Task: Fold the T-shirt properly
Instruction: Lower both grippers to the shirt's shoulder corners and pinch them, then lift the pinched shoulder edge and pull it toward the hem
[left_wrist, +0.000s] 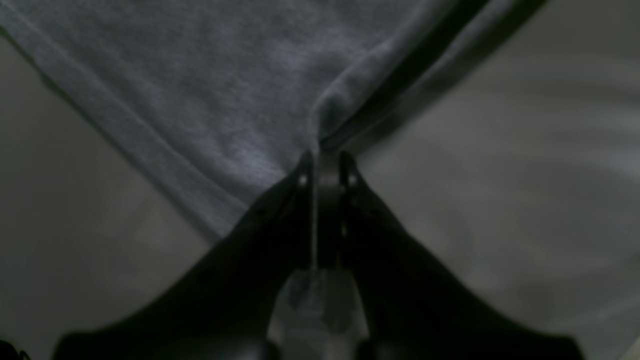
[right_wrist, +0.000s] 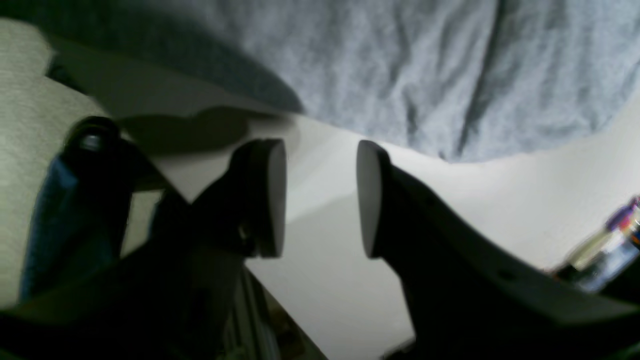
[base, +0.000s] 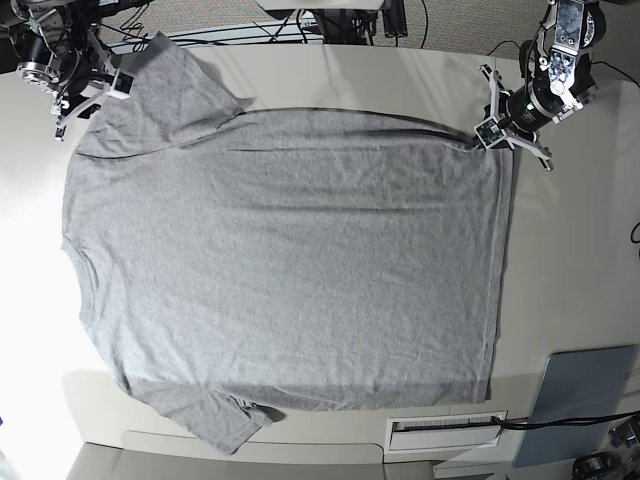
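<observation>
One T-shirt (base: 290, 270), one panel (base: 575, 405) (blue-grey), two arms.

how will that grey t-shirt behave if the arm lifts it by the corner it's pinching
Probably floppy: the T-shirt lies flat with soft wrinkles, so it should drape and sag from the left gripper, which is shut on a bunched hem corner. It looks like thin knit, likely light. Spread wide on the table, the rest would likely drag and crease.

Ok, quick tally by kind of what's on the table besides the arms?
T-shirt: 1
Blue-grey panel: 1
White slotted strip: 1
Total: 3
</observation>
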